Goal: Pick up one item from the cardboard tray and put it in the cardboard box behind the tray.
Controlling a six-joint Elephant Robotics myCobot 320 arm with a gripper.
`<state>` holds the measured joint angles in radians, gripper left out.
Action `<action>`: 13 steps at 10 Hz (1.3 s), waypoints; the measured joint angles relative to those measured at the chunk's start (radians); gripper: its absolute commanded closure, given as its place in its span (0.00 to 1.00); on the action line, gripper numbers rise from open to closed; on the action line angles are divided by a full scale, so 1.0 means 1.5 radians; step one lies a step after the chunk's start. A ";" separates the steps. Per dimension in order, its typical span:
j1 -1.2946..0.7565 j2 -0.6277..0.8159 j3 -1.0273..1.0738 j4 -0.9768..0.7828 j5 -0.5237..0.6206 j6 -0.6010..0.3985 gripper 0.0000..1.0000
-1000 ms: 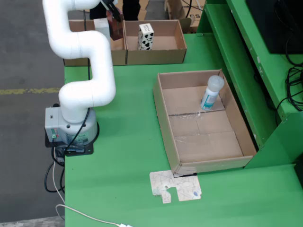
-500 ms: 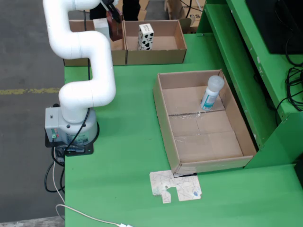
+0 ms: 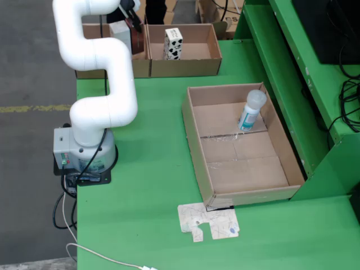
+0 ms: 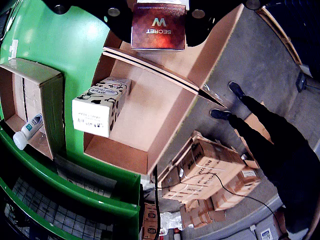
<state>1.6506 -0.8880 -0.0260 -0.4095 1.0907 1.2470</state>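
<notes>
On the green table (image 3: 152, 169) the white arm (image 3: 98, 73) rises from its base and reaches back over the two cardboard boxes at the far edge, while the large cardboard tray (image 3: 194, 140) sits nearer, holding only a white bottle with a blue label (image 3: 251, 110) leaning in its far right corner as the fixed view shows it. The right-hand box (image 3: 185, 66) holds an upright white carton with black spots (image 3: 173, 44). In the gripper view the gripper (image 4: 158, 10) is closed on a dark red box marked SECRET (image 4: 158, 27), held above the left-hand box (image 4: 210, 50), beside the divider wall between the two boxes.
</notes>
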 measured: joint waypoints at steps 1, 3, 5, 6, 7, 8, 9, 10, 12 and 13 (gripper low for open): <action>-0.001 -0.006 0.000 0.001 0.001 -0.001 1.00; 0.000 -0.022 0.000 0.006 0.006 -0.001 1.00; 0.000 -0.032 0.000 0.019 0.007 -0.005 1.00; -0.001 -0.056 0.000 0.051 -0.004 -0.028 1.00; -0.002 -0.063 -0.001 0.069 -0.006 -0.036 1.00; -0.002 -0.074 0.000 0.088 -0.012 -0.045 1.00; -0.002 -0.077 -0.001 0.089 -0.012 -0.047 1.00; -0.002 -0.077 -0.001 0.090 -0.012 -0.047 1.00; -0.003 -0.077 -0.001 0.090 -0.012 -0.047 1.00; -0.003 -0.077 -0.001 0.090 -0.012 -0.047 1.00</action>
<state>1.6458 -1.0032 -0.0276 -0.2745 1.0722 1.1765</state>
